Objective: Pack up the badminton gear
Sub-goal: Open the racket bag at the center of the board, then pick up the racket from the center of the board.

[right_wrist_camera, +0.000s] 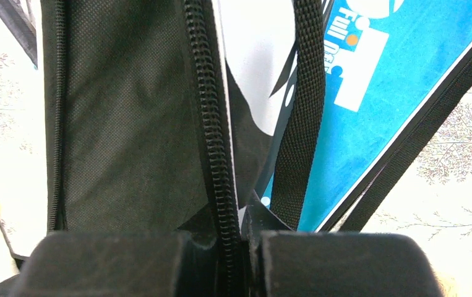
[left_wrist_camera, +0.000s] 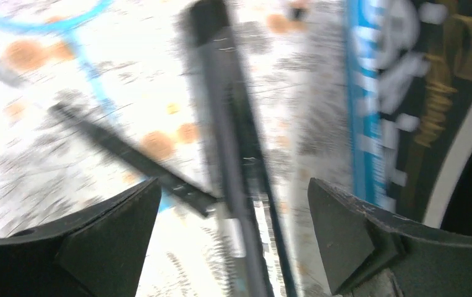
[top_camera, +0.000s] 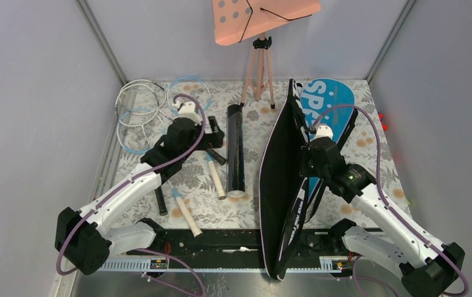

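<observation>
Several rackets (top_camera: pixel 140 112) lie at the far left, their handles (top_camera: pixel 216 177) stretching toward the near edge. The black tube (top_camera: pixel 236 151) lies along the middle of the floral table. My left gripper (top_camera: pixel 211 141) hovers just left of the tube. In the blurred left wrist view the gripper (left_wrist_camera: pixel 233 210) is open and empty, with the tube (left_wrist_camera: pixel 221 99) passing below the gap. The black and blue bag (top_camera: pixel 283 185) stands with one flap raised. My right gripper (top_camera: pixel 305 154) is shut on its zippered edge (right_wrist_camera: pixel 211 142), and the blue side (right_wrist_camera: pixel 400 80) lies beyond.
A pink perforated board (top_camera: pixel 264 18) on a tripod (top_camera: pixel 259 68) stands at the back centre. Grey walls close in the table on the left, back and right. A black rail (top_camera: pixel 221 241) runs along the near edge between the arm bases.
</observation>
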